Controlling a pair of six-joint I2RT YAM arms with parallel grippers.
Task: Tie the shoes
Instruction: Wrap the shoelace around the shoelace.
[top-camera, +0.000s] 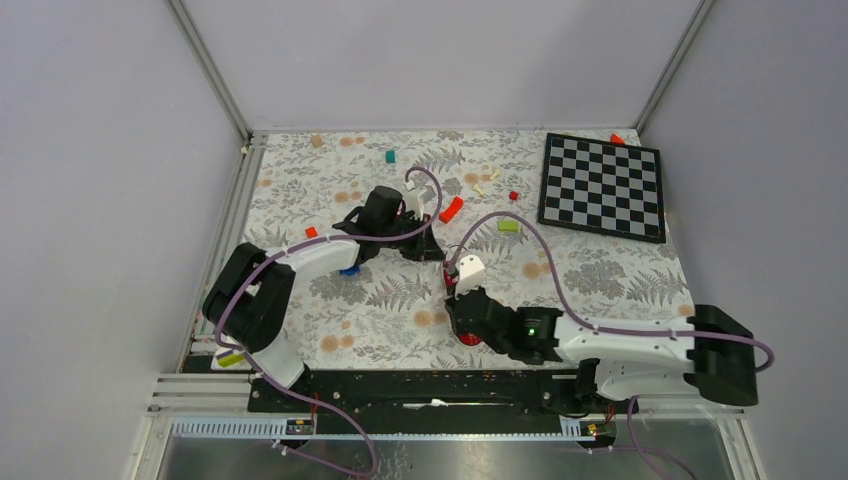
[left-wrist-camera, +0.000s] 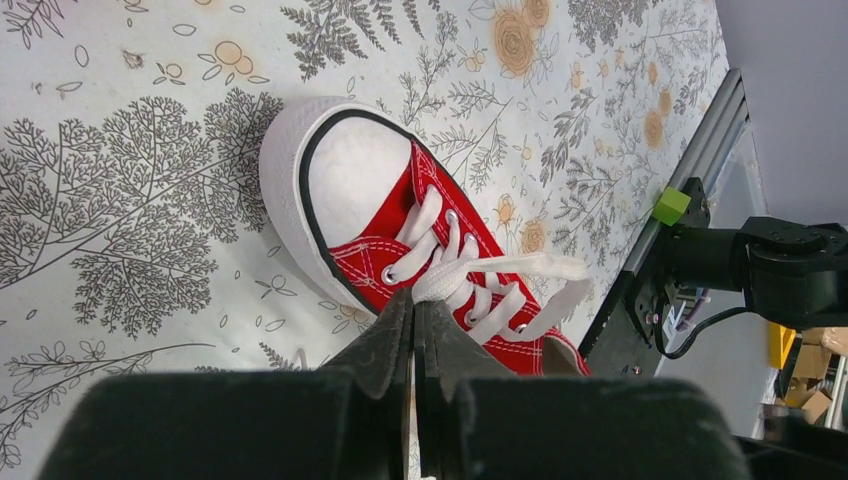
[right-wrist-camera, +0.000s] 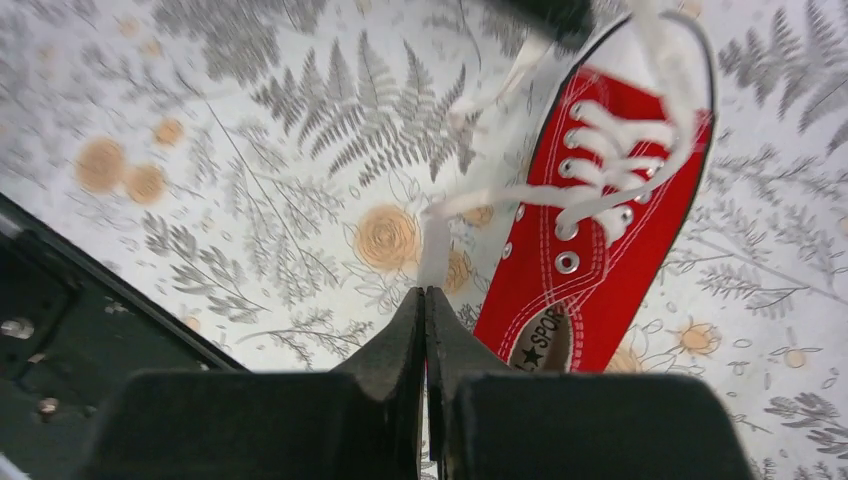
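The red canvas sneaker (left-wrist-camera: 440, 260) with its white toe cap and white laces lies on the fern-patterned table. In the top view only a red part of it (top-camera: 468, 338) shows under the right arm. My left gripper (left-wrist-camera: 415, 298) is shut on a white lace (left-wrist-camera: 445, 280) just above the eyelets; in the top view it (top-camera: 436, 250) is at the shoe's far end. My right gripper (right-wrist-camera: 425, 292) is shut on the end of another lace (right-wrist-camera: 435, 245), left of the shoe's heel opening (right-wrist-camera: 600, 230); in the top view it (top-camera: 455, 290) is over the shoe.
A checkerboard (top-camera: 602, 186) lies at the back right. A curved red-orange piece (top-camera: 451, 209), a green block (top-camera: 508, 226), a teal block (top-camera: 390, 156) and small red cubes (top-camera: 513, 196) are scattered behind the shoe. The black base rail (top-camera: 430, 385) runs along the near edge.
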